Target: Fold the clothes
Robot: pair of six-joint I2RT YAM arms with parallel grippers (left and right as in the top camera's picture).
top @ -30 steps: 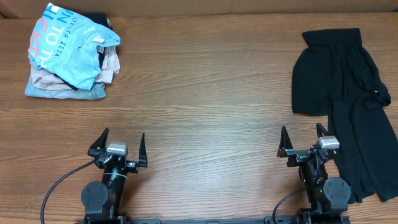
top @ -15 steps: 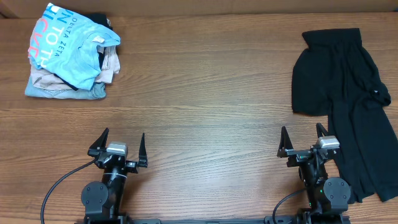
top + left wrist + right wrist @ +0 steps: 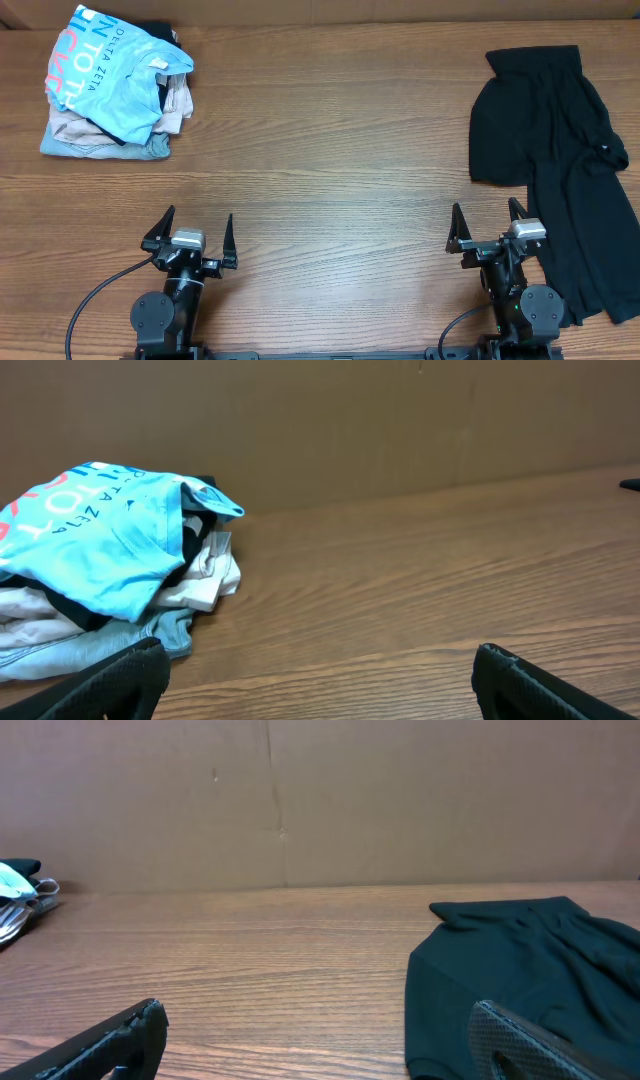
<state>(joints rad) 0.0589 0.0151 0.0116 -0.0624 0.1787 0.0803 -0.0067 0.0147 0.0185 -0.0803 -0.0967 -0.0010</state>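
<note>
The black garment (image 3: 560, 150) lies spread and rumpled at the table's right side, with a tiny white mark (image 3: 604, 151) near its right edge. It also shows in the right wrist view (image 3: 520, 970), ahead and to the right. My right gripper (image 3: 488, 227) is open and empty at the front edge, its right finger beside the garment's lower part; its fingers show in the right wrist view (image 3: 320, 1045). My left gripper (image 3: 190, 233) is open and empty at the front left, far from the garment; its fingers show in the left wrist view (image 3: 320, 685).
A pile of folded clothes (image 3: 115, 85) sits at the back left: a light blue lettered T-shirt (image 3: 95, 535) on top of white, black and blue denim garments (image 3: 95, 135). A brown cardboard wall (image 3: 320, 800) stands behind the wooden table (image 3: 320, 150).
</note>
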